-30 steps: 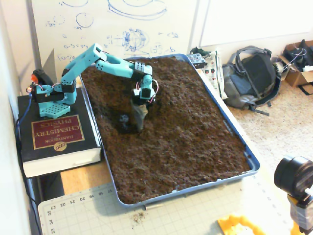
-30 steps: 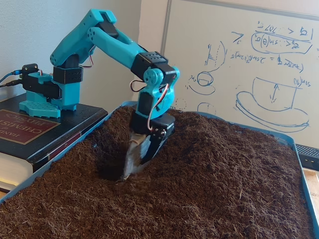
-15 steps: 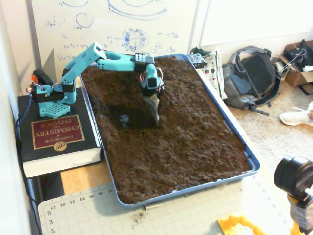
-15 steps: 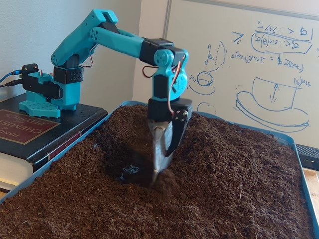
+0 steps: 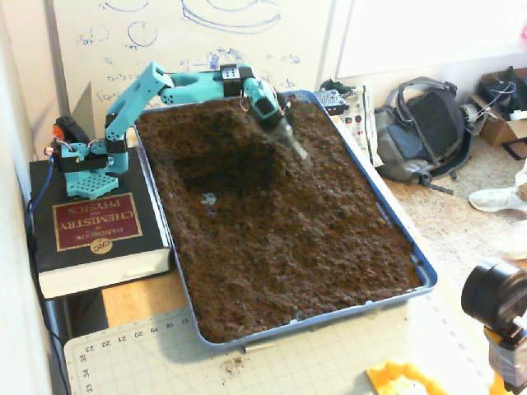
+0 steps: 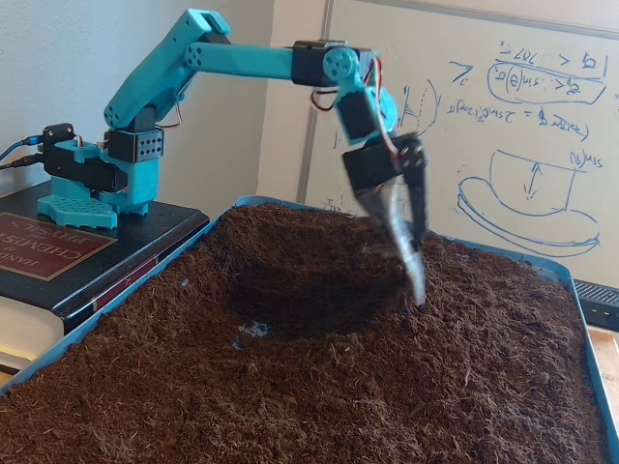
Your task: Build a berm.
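Since the frames a second ago, the gripper (image 5: 301, 153) has been carried out of the hollow (image 5: 226, 169) and swung just to the right of it, with the arm stretched nearly level above the soil.

Seen in the high fixed view, the teal arm (image 5: 148, 86) is mounted on a thick chemistry handbook (image 5: 90, 234) to the left of the blue tray. The tray is filled with dark-brown crumbly soil (image 5: 313, 239). A darker dip is seen in the upper left part of the soil, and the gripper is blurred just to its right. Whether the claw is wide or narrow cannot be told here. A whiteboard (image 5: 198, 37) is seen behind the tray, a grey backpack (image 5: 424, 132) to the right, and a cutting mat (image 5: 165, 354) along the near edge.

Seen in the low fixed view, the gripper (image 6: 416, 280) is tilted down and to the right, its tip at or just above the soil. The fingers (image 6: 401, 217) appear close together, though motion blur leaves this uncertain. The berm (image 6: 503, 300) is seen as raised soil to the right of the hollow (image 6: 305, 290), just beside the gripper's tip, sloping down toward the dip.
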